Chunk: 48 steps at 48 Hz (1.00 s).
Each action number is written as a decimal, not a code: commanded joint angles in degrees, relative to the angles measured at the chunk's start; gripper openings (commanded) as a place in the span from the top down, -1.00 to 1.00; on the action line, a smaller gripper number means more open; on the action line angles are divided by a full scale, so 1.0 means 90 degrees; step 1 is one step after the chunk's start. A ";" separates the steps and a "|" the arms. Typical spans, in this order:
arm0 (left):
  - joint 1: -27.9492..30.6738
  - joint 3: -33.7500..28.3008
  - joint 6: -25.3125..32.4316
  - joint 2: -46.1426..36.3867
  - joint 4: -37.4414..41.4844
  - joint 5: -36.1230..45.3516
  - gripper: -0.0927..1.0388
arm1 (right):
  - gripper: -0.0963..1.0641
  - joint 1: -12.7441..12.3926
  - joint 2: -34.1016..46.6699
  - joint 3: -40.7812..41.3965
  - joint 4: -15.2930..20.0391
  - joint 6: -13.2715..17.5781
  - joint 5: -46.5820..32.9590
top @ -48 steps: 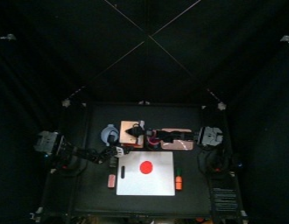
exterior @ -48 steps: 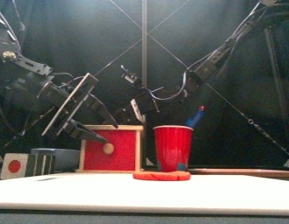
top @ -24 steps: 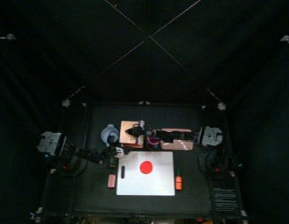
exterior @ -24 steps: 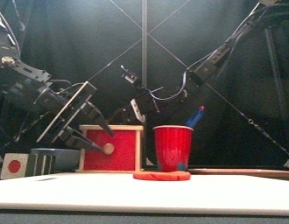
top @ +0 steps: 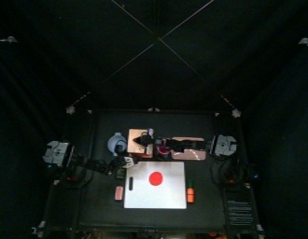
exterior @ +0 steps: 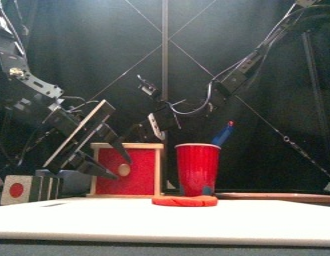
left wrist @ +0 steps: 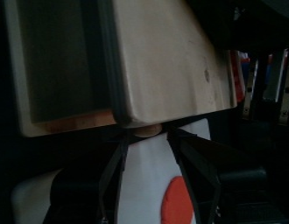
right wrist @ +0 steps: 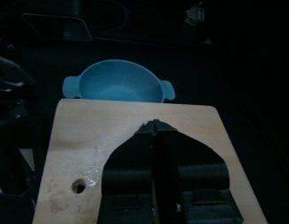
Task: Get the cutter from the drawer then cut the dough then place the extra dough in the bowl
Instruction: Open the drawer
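Black jaws of the left end effector (left wrist: 144,140) stand apart on either side of the single small knob (left wrist: 144,130) on the red drawer front (exterior: 134,180) of one pale wooden box (right wrist: 88,144). The front view shows the drawer front flush with the box, and whether the jaws touch the knob cannot be told. The right end effector (right wrist: 154,129), reaching in from the right, has its jaws pressed together, with their tips set down on the box's top. Past the box, in the right wrist view, sits one blue-grey bowl (right wrist: 116,83) with two small handles, on the bench (top: 106,217) just beside the box on its left. On the box's other side stands one red cup (exterior: 197,168), with a single blue toy knife (exterior: 224,133) sticking out of it. Nearer the front edge, one flat red dough disc (exterior: 184,200) lies whole on one white cutting board (top: 169,198), toward its back half. Two small pieces flank the board on the bench, a pink one at its left edge (top: 119,193) and an orange one at its right edge (top: 190,194); what they are is too small to tell.
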 commanded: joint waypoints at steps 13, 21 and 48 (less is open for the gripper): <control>0.0283 -0.0322 0.0039 0.0195 0.0137 -0.0020 -0.58 | 0.68 0.0059 -0.0088 -0.0088 0.0010 -0.0010 0.0020; 0.0283 -0.0312 0.0049 0.0195 0.0156 -0.0020 -0.57 | 0.68 0.0078 -0.0088 -0.0078 0.0020 -0.0010 0.0020; 0.0156 -0.0342 0.0078 0.0225 0.0332 -0.0020 -0.29 | 0.68 0.0078 -0.0088 -0.0029 0.0039 0.0000 0.0020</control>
